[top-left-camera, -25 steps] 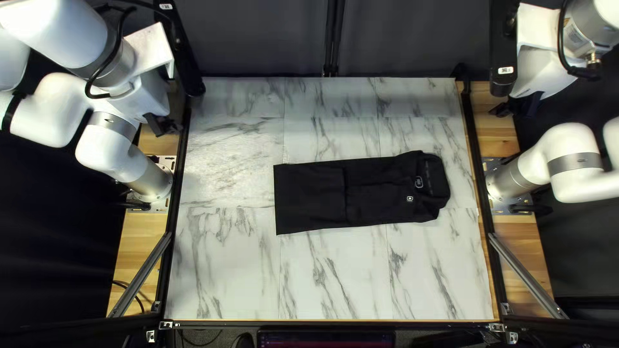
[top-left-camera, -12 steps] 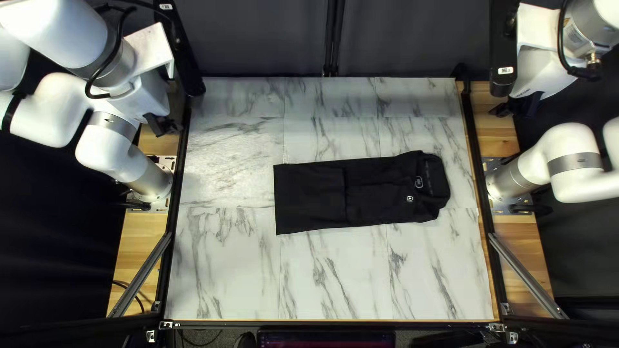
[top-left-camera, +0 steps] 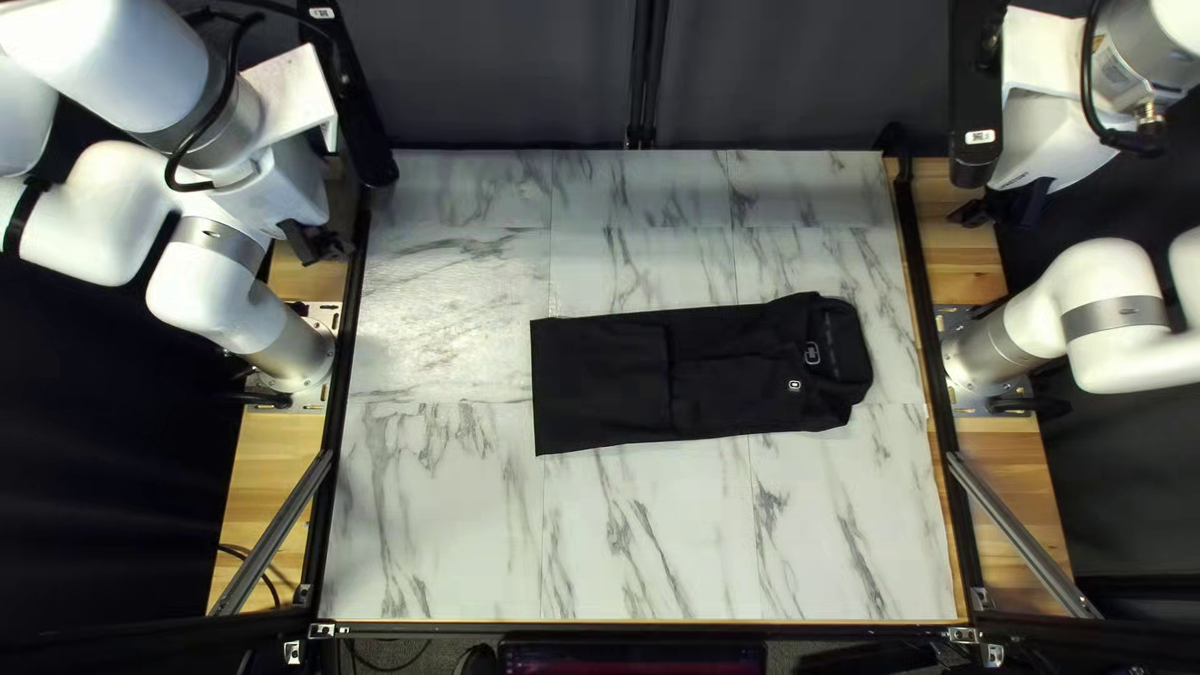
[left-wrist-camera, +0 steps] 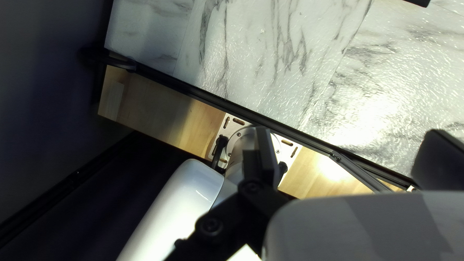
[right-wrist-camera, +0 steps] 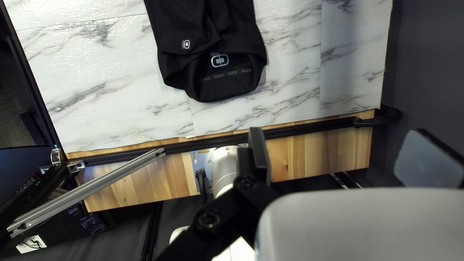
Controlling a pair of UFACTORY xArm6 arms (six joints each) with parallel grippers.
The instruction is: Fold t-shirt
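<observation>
A black t-shirt (top-left-camera: 731,373) lies flat on the table as a long folded strip, its collar end toward the right arm; a crease crosses it near its middle. At the table's far left corner, my left gripper (top-left-camera: 315,240) hangs above the side edge, and my right gripper (top-left-camera: 1000,206) is over the right side edge, both apart from the shirt. In the left wrist view my gripper (left-wrist-camera: 349,145) is open, nothing held. The right wrist view has my gripper (right-wrist-camera: 340,140) open too, the shirt's collar end (right-wrist-camera: 217,79) lying ahead of it.
The marble-patterned table (top-left-camera: 438,525) shows on all sides of the shirt. Black rails (top-left-camera: 331,431) run along its side edges, with wooden strips (top-left-camera: 269,469) outside them. Each arm's base stands on a wooden strip. A dark curtain (top-left-camera: 513,75) hangs behind the far edge.
</observation>
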